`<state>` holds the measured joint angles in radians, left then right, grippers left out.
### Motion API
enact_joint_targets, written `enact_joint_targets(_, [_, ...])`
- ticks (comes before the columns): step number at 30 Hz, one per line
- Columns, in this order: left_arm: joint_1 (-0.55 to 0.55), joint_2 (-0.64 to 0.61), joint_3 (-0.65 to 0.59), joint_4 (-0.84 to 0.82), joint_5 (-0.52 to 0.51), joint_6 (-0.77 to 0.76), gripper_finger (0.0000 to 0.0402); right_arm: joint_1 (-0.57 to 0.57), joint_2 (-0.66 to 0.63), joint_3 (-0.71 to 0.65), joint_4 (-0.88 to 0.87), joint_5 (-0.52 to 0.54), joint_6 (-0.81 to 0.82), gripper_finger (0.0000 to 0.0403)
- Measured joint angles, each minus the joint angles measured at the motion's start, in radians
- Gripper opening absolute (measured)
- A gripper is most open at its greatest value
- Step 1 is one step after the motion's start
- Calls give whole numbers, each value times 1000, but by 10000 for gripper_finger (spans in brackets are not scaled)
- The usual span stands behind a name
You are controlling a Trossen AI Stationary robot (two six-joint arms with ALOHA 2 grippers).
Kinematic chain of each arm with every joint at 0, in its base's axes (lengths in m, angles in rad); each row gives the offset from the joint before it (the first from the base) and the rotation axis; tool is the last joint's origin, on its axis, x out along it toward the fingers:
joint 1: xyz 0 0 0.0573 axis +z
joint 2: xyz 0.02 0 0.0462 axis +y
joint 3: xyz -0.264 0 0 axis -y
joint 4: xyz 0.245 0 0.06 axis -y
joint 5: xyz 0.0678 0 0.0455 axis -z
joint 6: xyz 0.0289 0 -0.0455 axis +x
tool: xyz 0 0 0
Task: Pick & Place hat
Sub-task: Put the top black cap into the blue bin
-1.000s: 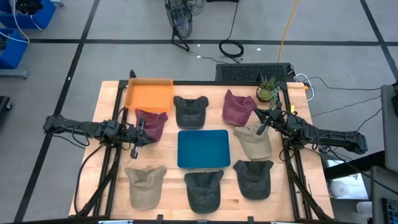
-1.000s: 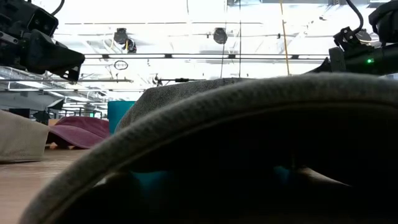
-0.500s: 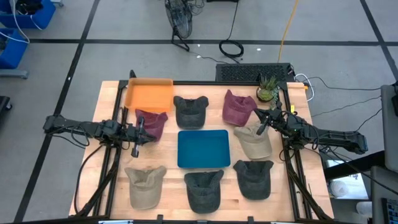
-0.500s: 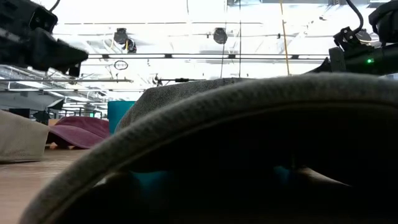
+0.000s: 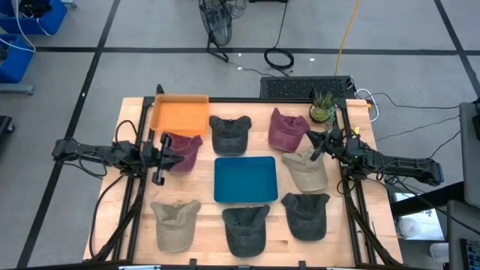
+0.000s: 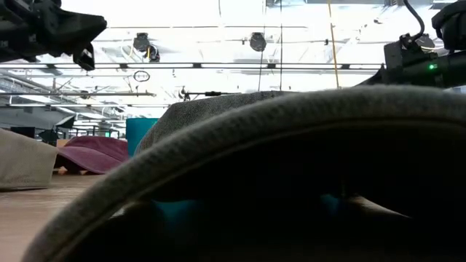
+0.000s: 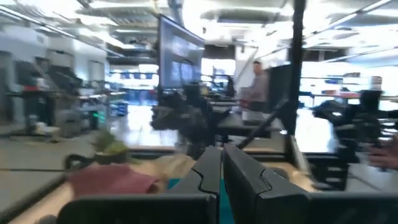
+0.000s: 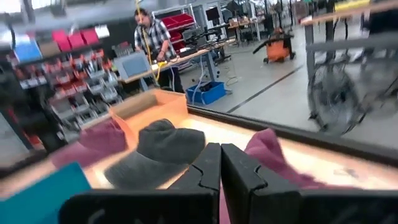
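Note:
Several caps lie flat on the wooden table (image 5: 131, 187): maroon (image 5: 184, 148), dark grey (image 5: 229, 133), maroon (image 5: 287, 129), beige (image 5: 306, 172), dark grey (image 5: 305, 214), dark grey (image 5: 246, 229), beige (image 5: 175, 223). My left gripper (image 5: 165, 154) hovers shut at the left edge of the left maroon cap, raised well above the table in the low view (image 6: 76, 33); its fingers (image 7: 221, 167) are together. My right gripper (image 5: 315, 147) hangs shut between the right maroon cap and the beige cap, its fingers (image 8: 219, 160) closed too. Neither holds anything.
An orange tray (image 5: 180, 114) sits at the far left and a blue tray (image 5: 245, 178) in the middle. A potted plant (image 5: 322, 107) stands at the far right corner. A dark cap brim (image 6: 255, 167) fills the low view. People stand in the room beyond.
My left gripper has risen from above the left maroon cap and drifted slightly toward the far edge, staying shut. The right gripper has turned in place and the caps have kept still.

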<state>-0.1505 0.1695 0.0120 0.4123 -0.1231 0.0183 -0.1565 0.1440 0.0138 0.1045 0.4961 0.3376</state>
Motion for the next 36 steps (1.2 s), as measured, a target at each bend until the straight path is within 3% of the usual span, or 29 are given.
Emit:
enact_joint_targets(5, [11, 7, 9, 33, -189, 31, 26, 0, 0, 0, 14, 5, 129, 0])
enact_joint_targets(9, [43, 71, 85, -41, -211, 8, 26, 0, 0, 0, 99, 74, 99, 0])
enact_joint_targets(20, [131, 518, 442, -348, -287, 28, 26, 0, 0, 0, 288, 112, -19, 0])
enact_joint_targets(28, [218, 835, 688, -453, -176, 50, 40, 1, 0, 0, 288, 69, -62, 0])
enact_joint_targets(36, [385, 1076, 898, -618, 138, 69, 163, 1, 2, 0, 310, -151, 2, 0])
